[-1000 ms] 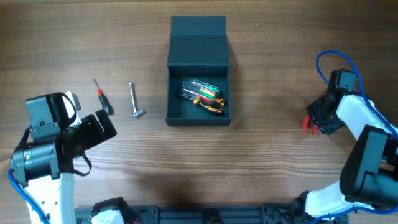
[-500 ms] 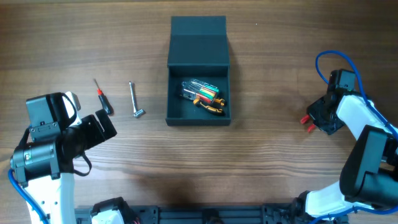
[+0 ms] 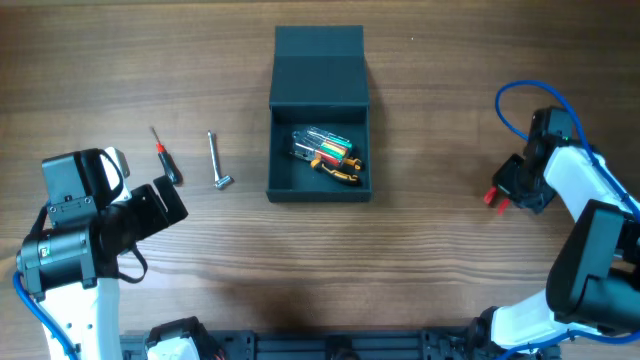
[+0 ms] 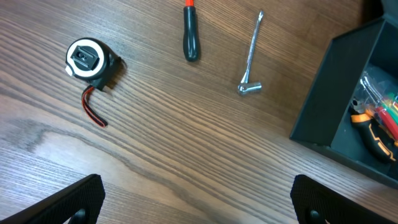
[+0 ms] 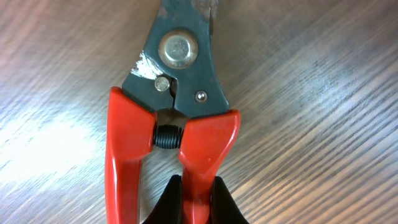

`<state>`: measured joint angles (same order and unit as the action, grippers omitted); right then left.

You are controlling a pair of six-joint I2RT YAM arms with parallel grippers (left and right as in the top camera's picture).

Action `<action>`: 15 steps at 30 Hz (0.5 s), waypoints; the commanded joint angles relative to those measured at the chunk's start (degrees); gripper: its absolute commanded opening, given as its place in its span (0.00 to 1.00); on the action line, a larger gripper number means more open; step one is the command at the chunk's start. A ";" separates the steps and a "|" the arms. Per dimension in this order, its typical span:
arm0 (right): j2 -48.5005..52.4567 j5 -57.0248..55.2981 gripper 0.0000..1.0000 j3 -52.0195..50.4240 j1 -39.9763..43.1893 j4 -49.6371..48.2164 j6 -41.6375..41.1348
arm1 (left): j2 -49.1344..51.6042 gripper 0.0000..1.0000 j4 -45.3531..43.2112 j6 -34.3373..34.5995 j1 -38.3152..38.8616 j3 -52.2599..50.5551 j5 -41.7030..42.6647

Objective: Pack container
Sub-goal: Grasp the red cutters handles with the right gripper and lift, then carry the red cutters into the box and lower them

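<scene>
The dark teal-black container point(image 3: 319, 190) stands open at the table's middle, lid flap laid back, with orange-handled pliers and a clear pack of bits inside; its corner shows in the left wrist view point(image 4: 323, 93). My right gripper point(image 5: 198, 199) is shut on one handle of the red-handled pliers point(image 5: 177, 93), at the right of the table point(image 3: 493, 195). My left gripper point(image 4: 198, 202) is open and empty over bare wood. A red-and-black screwdriver point(image 4: 190, 34), a metal L-key point(image 4: 251, 56) and a tape measure point(image 4: 90, 60) lie left of the container.
The screwdriver point(image 3: 165, 157) and the L-key point(image 3: 217, 162) lie between my left arm and the container. A blue cable loops above my right arm point(image 3: 520, 95).
My right gripper with the red pliers turned slightly on the right side of the table. The left arm has not moved.
</scene>
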<state>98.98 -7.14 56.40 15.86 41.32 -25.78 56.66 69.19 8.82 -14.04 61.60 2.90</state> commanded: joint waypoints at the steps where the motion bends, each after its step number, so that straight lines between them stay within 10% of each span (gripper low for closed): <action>1: -6.27 1.03 0.04 8.20 -3.15 3.17 9.70 | -0.52 1.00 -0.63 -1.07 -0.44 1.09 0.72; 15: -10.49 10.01 0.04 24.06 -33.86 15.76 58.75 | -0.52 1.00 -3.21 -1.07 -0.44 1.09 0.72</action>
<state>89.58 -1.50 79.18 -11.66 56.55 15.14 56.66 66.50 8.82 -14.04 61.60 2.90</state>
